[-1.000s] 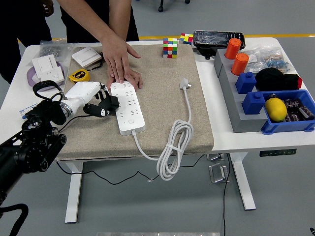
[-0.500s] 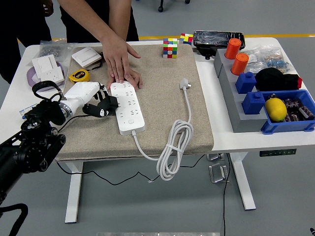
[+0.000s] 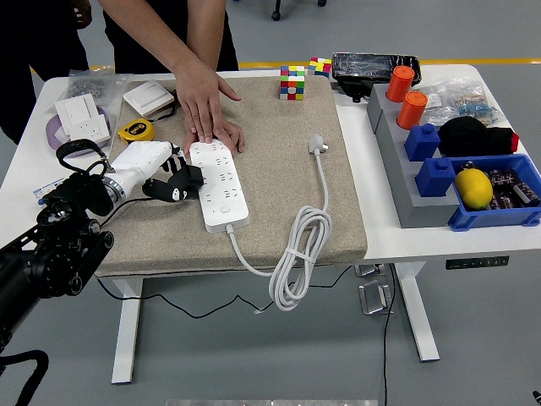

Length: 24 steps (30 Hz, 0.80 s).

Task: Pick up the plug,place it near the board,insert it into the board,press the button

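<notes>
the left robot hand (image 3: 173,179) has barely moved over the last second, its curled fingers holding a black plug against the left edge of the white power strip (image 3: 219,184). a person's hand (image 3: 207,106) steadies the strip's far end. insertion looks unfinished.

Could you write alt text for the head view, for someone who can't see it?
A robot's white left hand touches the left edge of a white power strip on a beige mat; a person's hand steadies the strip's far end, and its white plug lies unplugged nearby.
</notes>
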Each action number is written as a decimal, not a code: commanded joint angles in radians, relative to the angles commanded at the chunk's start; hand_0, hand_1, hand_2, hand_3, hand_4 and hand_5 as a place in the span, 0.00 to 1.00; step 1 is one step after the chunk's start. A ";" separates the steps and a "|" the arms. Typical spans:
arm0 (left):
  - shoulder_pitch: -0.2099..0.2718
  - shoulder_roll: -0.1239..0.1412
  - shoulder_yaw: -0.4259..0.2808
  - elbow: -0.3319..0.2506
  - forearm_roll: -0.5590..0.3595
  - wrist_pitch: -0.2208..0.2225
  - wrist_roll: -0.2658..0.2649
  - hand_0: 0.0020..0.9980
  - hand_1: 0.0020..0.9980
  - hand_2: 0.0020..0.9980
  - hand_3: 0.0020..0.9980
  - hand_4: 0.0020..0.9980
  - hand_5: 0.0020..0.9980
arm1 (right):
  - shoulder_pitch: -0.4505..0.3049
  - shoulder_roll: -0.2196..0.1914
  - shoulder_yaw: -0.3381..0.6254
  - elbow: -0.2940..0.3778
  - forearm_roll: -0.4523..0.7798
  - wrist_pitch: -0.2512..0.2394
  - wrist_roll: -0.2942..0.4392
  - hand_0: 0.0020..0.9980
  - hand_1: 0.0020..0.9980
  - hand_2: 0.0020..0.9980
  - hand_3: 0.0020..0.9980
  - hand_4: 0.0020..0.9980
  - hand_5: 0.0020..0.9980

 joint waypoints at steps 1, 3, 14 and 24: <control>0.000 0.000 0.000 0.000 0.000 0.000 0.000 0.51 0.52 0.39 0.43 0.59 0.10 | 0.000 0.000 0.000 0.000 0.000 0.000 0.000 0.87 0.82 0.79 0.80 1.00 0.94; 0.000 0.000 0.000 0.000 0.000 0.000 0.000 0.51 0.52 0.39 0.43 0.59 0.10 | 0.000 0.000 0.000 0.000 0.000 0.000 0.000 0.87 0.82 0.79 0.80 1.00 0.94; -0.001 0.000 -0.001 0.003 0.000 -0.006 -0.002 0.53 0.52 0.40 0.44 0.68 0.13 | 0.001 0.000 0.001 0.000 0.002 0.000 0.001 0.87 0.82 0.79 0.80 1.00 0.94; 0.000 0.001 0.000 0.008 0.000 -0.021 -0.004 0.56 0.57 0.45 0.47 0.81 0.20 | 0.000 -0.001 -0.001 0.000 0.004 0.000 0.001 0.87 0.82 0.79 0.80 1.00 0.94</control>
